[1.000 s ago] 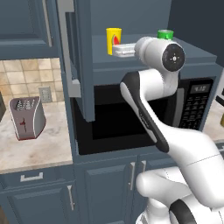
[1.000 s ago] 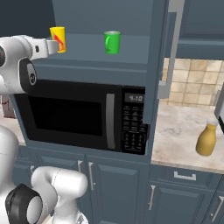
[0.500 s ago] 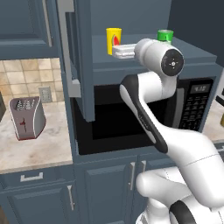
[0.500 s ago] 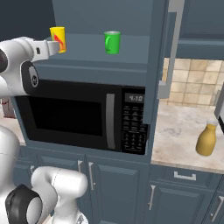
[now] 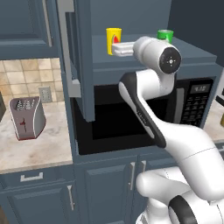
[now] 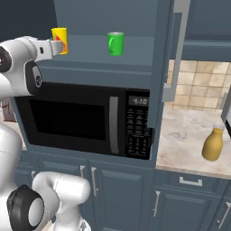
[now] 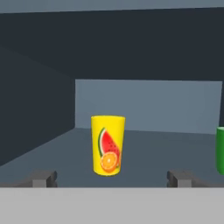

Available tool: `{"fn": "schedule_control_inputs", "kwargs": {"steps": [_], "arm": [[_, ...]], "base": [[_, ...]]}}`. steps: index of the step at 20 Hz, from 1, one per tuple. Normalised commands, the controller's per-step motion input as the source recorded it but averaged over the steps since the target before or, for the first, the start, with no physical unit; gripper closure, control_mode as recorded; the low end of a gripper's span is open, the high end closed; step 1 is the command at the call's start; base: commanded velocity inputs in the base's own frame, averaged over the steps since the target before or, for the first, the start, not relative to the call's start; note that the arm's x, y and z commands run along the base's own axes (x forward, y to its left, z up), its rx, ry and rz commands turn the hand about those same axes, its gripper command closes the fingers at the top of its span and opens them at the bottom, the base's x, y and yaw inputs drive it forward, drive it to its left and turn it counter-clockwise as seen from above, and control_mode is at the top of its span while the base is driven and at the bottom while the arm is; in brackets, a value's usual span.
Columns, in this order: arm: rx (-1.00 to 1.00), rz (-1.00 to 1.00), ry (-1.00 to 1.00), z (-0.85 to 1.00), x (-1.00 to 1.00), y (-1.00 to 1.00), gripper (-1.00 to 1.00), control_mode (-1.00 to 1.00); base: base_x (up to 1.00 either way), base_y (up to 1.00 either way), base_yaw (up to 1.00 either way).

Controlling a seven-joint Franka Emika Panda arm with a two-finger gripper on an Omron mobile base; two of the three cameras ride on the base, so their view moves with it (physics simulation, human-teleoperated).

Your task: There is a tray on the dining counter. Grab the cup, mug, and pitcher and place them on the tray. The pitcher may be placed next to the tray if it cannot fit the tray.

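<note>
Up high, dark blue shelf (image 6: 90,61) above microwave (image 6: 81,119), cup (image 7: 107,145), mug (image 6: 115,43)

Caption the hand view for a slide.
Open gripper lined up on the upright yellow cup in the cabinet, green mug at the right edge.

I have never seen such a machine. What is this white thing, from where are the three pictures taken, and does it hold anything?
The white thing is a robot arm with a two-finger gripper, in a rendered kitchen. Two pictures come from cameras on its base, behind it to the left and right. The third comes from a camera on the hand, looking along the fingers.

On the shelf above the microwave stand the yellow cup and the green mug. The amber pitcher stands on the counter to the right; a toaster stands on the left.

The gripper is open and holds nothing. It points at the cup, which stands ahead between the fingers, apparently untouched.
</note>
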Motion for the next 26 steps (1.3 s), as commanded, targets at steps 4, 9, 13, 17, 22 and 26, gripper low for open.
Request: {"fn": "schedule_control_inputs", "kwargs": {"steps": [4, 9, 13, 17, 22, 26], "arm": [[0.00, 0.00, 0.00, 0.02, 0.18, 0.00, -1.00, -1.00], [0.00, 0.00, 0.00, 0.00, 0.20, 0.00, -1.00, -1.00], [0.00, 0.00, 0.00, 0.00, 0.23, 0.00, -1.00, -1.00], [0.00, 0.00, 0.00, 0.00, 0.26, 0.00, -1.00, -1.00], [0.00, 0.00, 0.00, 0.00, 0.15, 0.00, -1.00, -1.00], [0.00, 0.00, 0.00, 0.00, 0.06, 0.00, -1.00, -1.00]], "base": [[0.00, 0.00, 0.00], [0.00, 0.00, 0.00], [0.00, 0.00, 0.00], [0.00, 0.00, 0.00], [0.00, 0.00, 0.00], [0.00, 0.00, 0.00]]}}
